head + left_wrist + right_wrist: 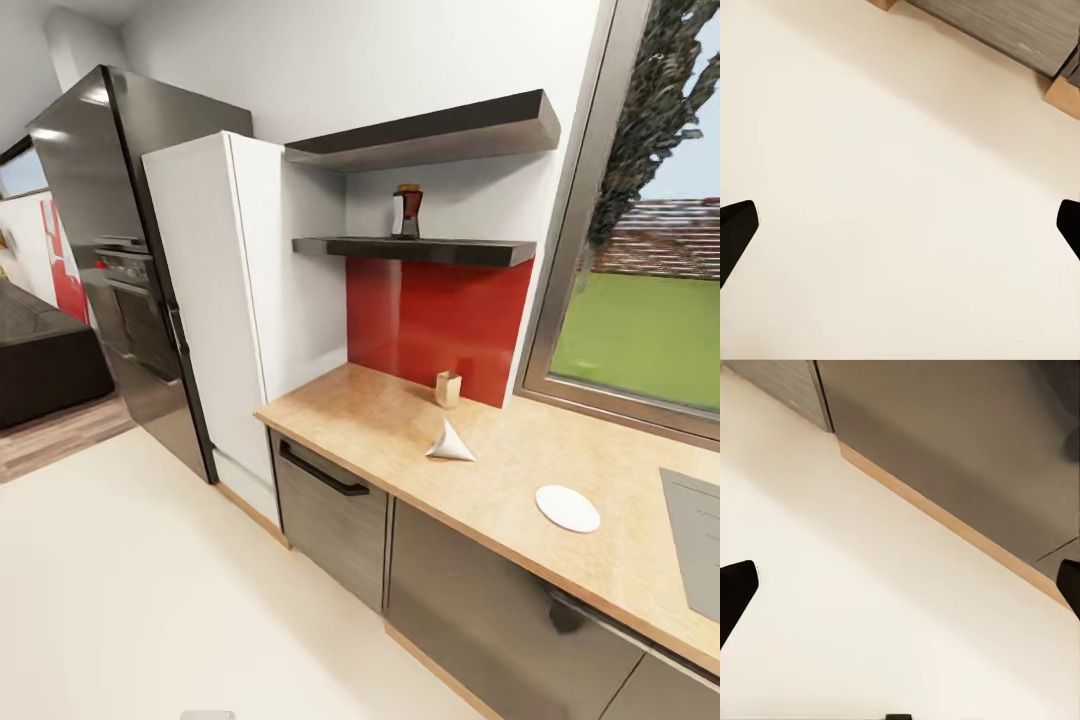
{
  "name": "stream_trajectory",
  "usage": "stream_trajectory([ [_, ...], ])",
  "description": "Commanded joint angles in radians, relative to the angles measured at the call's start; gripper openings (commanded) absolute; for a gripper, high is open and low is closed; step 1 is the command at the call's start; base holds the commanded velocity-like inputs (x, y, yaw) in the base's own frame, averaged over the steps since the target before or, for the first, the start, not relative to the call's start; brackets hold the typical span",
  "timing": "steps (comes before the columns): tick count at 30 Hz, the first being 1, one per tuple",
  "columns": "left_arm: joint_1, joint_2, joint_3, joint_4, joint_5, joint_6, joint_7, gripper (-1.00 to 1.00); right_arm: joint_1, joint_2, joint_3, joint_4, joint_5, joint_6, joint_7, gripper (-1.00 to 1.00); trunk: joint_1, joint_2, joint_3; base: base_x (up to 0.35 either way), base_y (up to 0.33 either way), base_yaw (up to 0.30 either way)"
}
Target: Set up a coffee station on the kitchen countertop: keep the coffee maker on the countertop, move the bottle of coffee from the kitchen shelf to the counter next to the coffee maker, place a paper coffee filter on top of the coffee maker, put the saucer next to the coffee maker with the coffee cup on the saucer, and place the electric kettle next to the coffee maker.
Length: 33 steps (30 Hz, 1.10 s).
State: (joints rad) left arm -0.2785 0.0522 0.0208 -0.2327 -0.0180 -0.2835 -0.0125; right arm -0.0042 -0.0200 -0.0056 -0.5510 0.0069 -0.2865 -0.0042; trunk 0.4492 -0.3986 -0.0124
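Pale cream floor (120,590) lies nearest in the head view, a broad open stretch running along the cabinet fronts (335,520) and their wooden plinth strip. Both wrist views look down on this floor: the left tool (900,232) has its two dark fingertips (736,229) at opposite margins of the frame, spread wide with nothing between them; the right tool (900,592) stands equally wide apart and empty, above the floor just beside the plinth (945,521). Next, the tabletop (400,440), pale wood-toned with a light edge, carries one saucer (567,508) lying flat near the front edge, one paper coffee filter (449,443) standing as a white pointed cone farther in, and one small tan box (448,389) against the red splashback (430,315); the three are well apart, with open surface between them. A grey inset panel (695,540) meets the frame's right margin. Beyond, two dark wall shelves (415,250) are mounted one above the other; the lower bears a single dark bottle-like item (406,212), too small to identify surely. One white tall cabinet (215,300) and one tall dark unit with a built-in oven close the tabletop's left end.
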Motion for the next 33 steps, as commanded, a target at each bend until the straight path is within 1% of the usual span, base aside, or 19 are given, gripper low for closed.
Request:
stream_trajectory([
  [1, -0.001, 0.000, 0.002, 0.001, -0.002, -0.003, -0.001, 1.00, 0.000, 0.000, -0.001, 0.000, 0.001, -0.003, 0.000, 1.00, 0.001, -0.001, -0.001, 0.176, 0.293, 0.000],
  [10, -0.001, 0.000, 0.002, 0.001, -0.002, -0.003, -0.001, 1.00, 0.000, -0.001, -0.001, 0.000, 0.001, -0.003, 0.000, 1.00, 0.001, -0.001, -0.001, 0.176, 0.293, -0.011],
  [16, -0.001, 0.000, 0.002, 0.001, -0.002, -0.003, -0.001, 1.00, 0.000, 0.000, -0.001, 0.000, 0.001, -0.003, 0.000, 1.00, 0.001, -0.001, -0.001, 0.176, 0.294, -0.104],
  [33, -0.001, 0.001, 0.002, 0.001, -0.002, -0.003, -0.001, 1.00, 0.000, 0.000, -0.001, 0.000, 0.001, -0.003, 0.000, 1.00, 0.001, -0.001, -0.001, 0.176, 0.293, -0.270],
])
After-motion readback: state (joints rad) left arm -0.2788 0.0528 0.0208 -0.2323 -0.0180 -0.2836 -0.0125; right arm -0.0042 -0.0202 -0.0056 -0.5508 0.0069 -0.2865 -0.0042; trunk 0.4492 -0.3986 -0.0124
